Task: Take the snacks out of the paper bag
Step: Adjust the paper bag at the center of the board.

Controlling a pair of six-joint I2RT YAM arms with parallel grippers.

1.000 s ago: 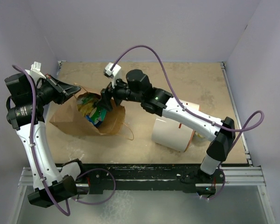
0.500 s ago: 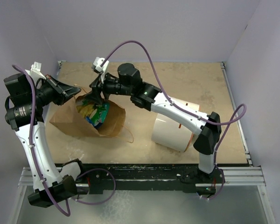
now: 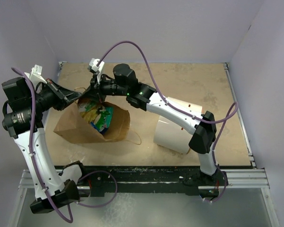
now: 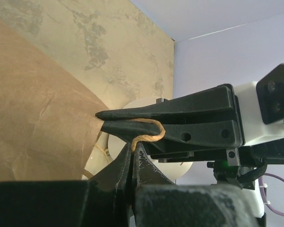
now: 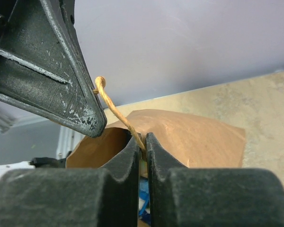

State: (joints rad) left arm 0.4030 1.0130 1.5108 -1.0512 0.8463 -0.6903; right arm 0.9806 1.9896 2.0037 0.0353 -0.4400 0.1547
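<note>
- right gripper (image 3: 89,94) has come up out of the bag mouth, away from the snacks (image 3: 98,117), and moved left
- its tips now sit just beside the left gripper (image 3: 77,96) tips, pinched on the twisted handle (image 5: 114,106)
- right arm (image 3: 175,111) is stretched further left, elbow swung in
- paper bag (image 3: 75,130) has shifted below the claws, mouth pulled wider, more packets showing
- loose handle (image 3: 135,139) has slid further from the claws

Snacks (image 3: 98,117) in the paper bag (image 3: 73,130), left on the table (image 3: 194,85); cylinder (image 3: 173,135) apart, to its right
</note>
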